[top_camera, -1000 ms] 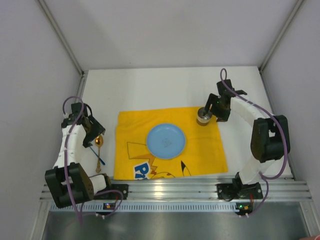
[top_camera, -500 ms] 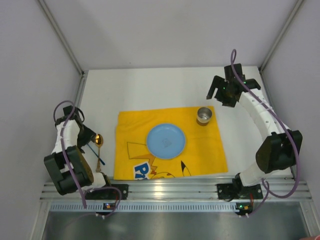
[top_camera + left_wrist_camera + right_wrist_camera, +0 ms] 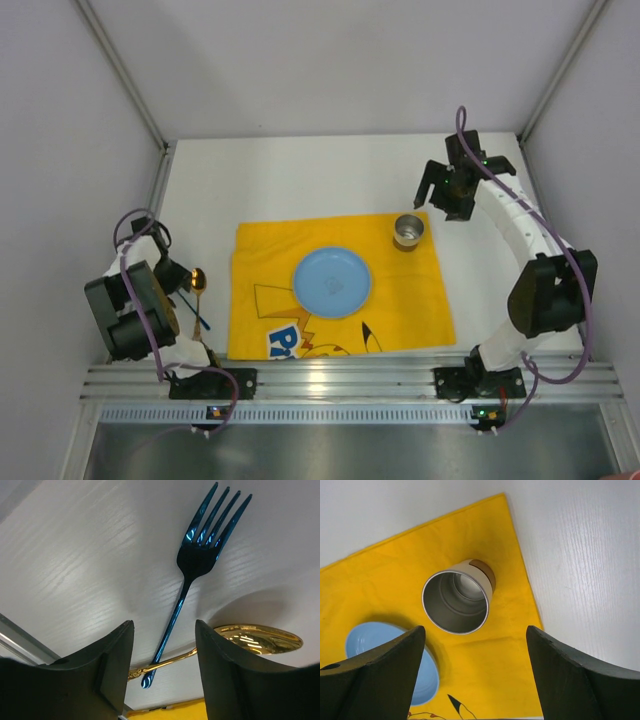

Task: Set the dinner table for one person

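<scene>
Both grippers stood with jaws spread and empty: the left gripper (image 3: 164, 628) hung low over the cutlery, the right gripper (image 3: 476, 630) above a metal cup (image 3: 458, 601). Beneath them lay the dinner table (image 3: 300, 180), white and matte, with a yellow cartoon mat (image 3: 400, 300) near its front edge. A blue plate (image 3: 331, 281) sat mid-mat, and the cup stood upright at the mat's far right corner. Left of the mat, on bare table, a blue fork (image 3: 192, 565) and gold spoon (image 3: 260, 639) lay with their handles crossed. Cutlery seemed the step in hand. Next, I judged, the left jaws needed to pinch one thin handle without dragging the other.
</scene>
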Controlling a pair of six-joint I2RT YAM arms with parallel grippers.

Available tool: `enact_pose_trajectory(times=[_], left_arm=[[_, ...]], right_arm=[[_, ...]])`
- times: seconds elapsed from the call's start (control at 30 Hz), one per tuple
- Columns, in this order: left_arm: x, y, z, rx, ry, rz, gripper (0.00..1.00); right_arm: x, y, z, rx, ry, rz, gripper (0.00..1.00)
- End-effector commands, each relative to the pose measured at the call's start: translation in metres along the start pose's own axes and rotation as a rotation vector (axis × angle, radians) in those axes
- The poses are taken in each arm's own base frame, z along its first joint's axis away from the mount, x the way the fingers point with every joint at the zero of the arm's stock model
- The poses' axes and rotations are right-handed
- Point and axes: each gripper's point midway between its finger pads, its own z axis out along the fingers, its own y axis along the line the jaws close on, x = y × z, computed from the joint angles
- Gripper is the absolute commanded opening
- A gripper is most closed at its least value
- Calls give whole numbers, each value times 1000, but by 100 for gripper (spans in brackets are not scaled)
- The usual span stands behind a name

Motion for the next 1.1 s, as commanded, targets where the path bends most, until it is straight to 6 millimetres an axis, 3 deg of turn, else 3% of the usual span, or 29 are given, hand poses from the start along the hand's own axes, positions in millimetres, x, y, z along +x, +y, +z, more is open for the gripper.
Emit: enact_pose_trajectory(times=[0.0, 0.23, 0.27, 0.43, 0.57, 0.7, 0.8, 0.93, 1.07], left_arm=[[-6, -3, 12, 9, -32, -11, 55], [-9, -3, 25, -20, -19, 1, 20], [-10, -3, 26, -25, -17, 8, 1], [-27, 0, 13, -57, -55, 42, 0], [-50, -6, -32, 34, -191, 20, 0], [-58, -28, -82, 152, -330, 78, 0], [-43, -76, -116, 349, -401, 244, 0], [11, -128, -137, 530, -378, 492, 0], [43, -138, -140, 629, -289, 525, 0]], right_arm=[[-8, 1, -5, -12, -3, -4, 82], [-8, 1, -1, -8, 6, -6, 81], [-9, 1, -1, -10, 7, -3, 81], [-15, 1, -3, -12, -9, 5, 81], [-19, 2, -7, -19, -23, 9, 81], [-21, 2, -14, -26, -38, 20, 81], [-20, 2, -16, -29, -44, 23, 81], [-15, -1, -18, -29, -42, 26, 81], [-7, -9, -20, -20, -43, 34, 81]])
